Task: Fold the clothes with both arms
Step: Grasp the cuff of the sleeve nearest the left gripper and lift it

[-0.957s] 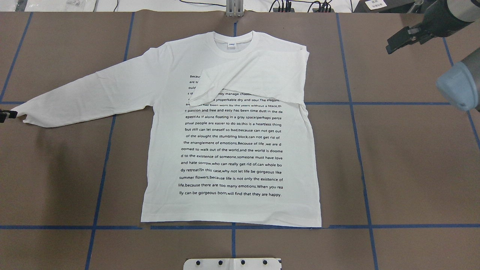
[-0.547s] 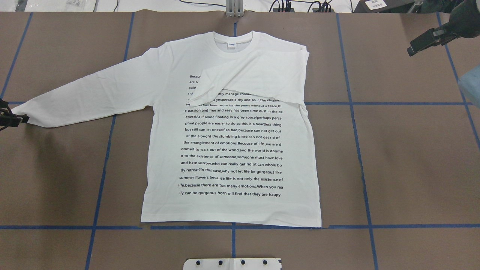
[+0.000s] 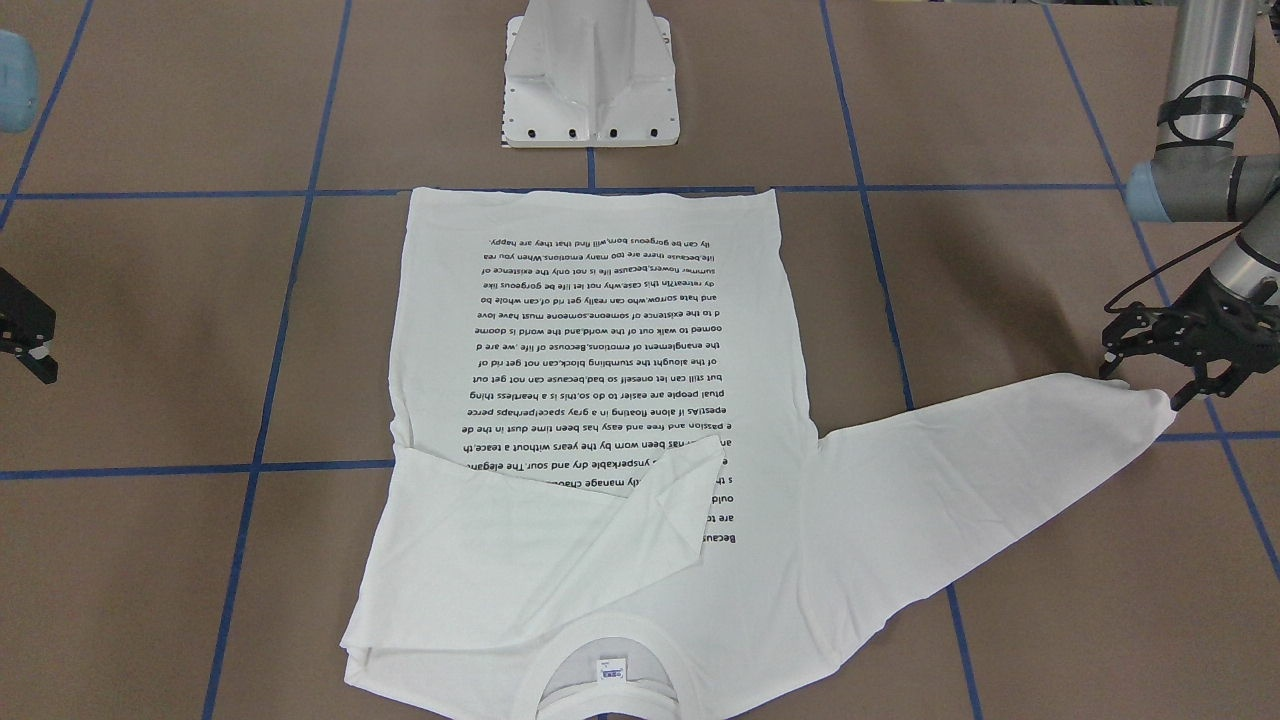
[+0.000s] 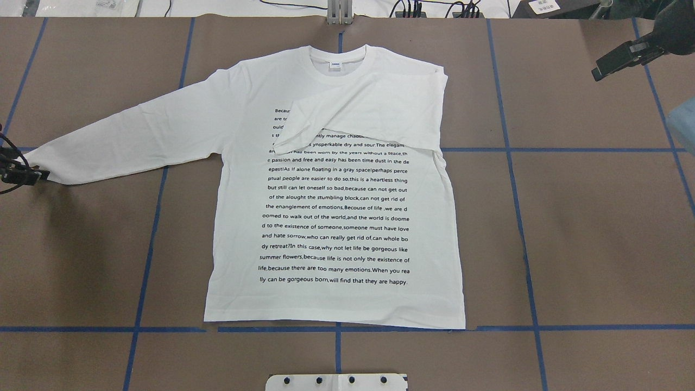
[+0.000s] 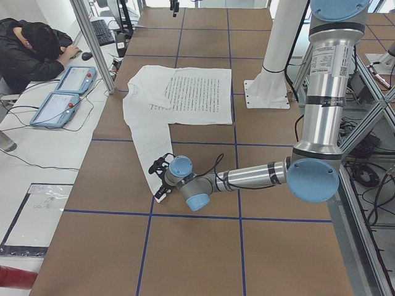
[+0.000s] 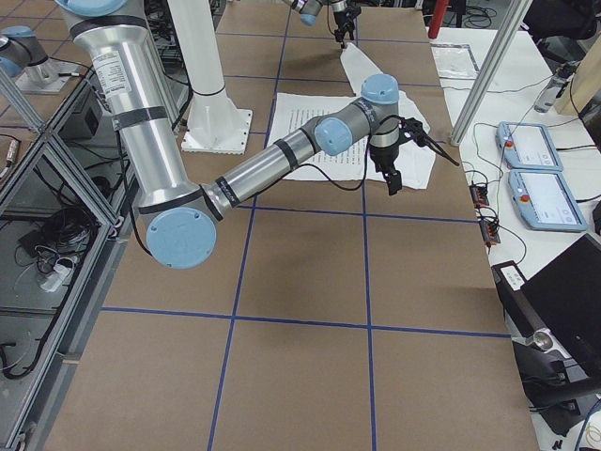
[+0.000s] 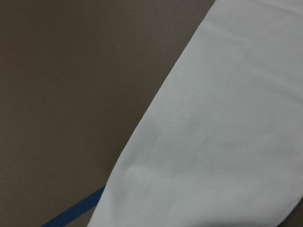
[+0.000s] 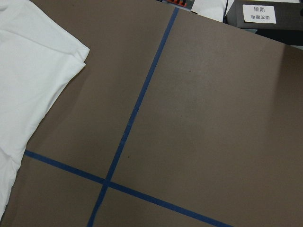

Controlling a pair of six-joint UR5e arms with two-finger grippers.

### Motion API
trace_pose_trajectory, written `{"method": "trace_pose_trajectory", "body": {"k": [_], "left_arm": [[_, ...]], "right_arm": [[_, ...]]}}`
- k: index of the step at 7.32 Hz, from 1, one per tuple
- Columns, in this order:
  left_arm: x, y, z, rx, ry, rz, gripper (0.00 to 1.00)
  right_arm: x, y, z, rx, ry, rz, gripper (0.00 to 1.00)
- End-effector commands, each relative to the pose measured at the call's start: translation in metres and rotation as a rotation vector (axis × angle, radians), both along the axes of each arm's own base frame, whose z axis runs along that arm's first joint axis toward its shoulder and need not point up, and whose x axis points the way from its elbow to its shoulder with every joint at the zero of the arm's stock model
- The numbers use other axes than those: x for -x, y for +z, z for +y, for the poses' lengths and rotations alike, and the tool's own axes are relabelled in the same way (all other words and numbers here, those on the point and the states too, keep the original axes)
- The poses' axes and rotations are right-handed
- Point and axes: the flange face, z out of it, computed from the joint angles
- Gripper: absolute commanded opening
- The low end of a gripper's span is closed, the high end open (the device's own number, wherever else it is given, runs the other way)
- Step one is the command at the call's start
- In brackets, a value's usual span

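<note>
The shirt [image 4: 336, 217] lies flat, print up, in the middle of the table [image 4: 570, 244], collar away from the robot. Its right sleeve [image 4: 369, 114] is already folded across the chest, and the left sleeve [image 4: 136, 136] is stretched out to the side.

In the last second the left gripper [image 3: 1142, 385] has come down at the cuff [image 3: 1150, 402]. Its fingers are spread and sit either side of the cuff's end, low at the table, not yet closed on cloth (the wrist camera shows only sleeve and table, so the front view is my best evidence). Meanwhile the right gripper [image 4: 619, 57] has drawn back toward the far corner, well apart from the shirt. Its fingers look spread with nothing between them.

So I'd say the second sleeve fold is about to start: pinch the cuff, then carry it across the chest over the first sleeve.
</note>
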Motion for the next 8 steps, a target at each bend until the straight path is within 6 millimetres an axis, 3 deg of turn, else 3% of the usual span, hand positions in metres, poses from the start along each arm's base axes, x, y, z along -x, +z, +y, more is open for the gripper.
{"method": "trace_pose_trajectory", "body": {"k": [1, 3, 5, 8], "left_arm": [[-0.001, 0.011, 0.003, 0.003, 0.002, -0.005, 0.74], [-0.001, 0.014, 0.005, -0.002, 0.003, -0.003, 0.56], [-0.001, 0.013, 0.005, -0.006, 0.004, -0.002, 0.0], [-0.001, -0.013, 0.005, -0.118, 0.008, 0.06, 0.0]], "right_arm": [[0.0, -0.001, 0.0, -0.003, 0.001, 0.001, 1.0], [0.0, -0.001, 0.0, -0.004, 0.002, 0.002, 1.0], [0.001, -0.003, -0.001, -0.007, 0.0, 0.001, 1.0], [0.001, -0.004, 0.0, -0.006, 0.002, -0.002, 1.0]]}}
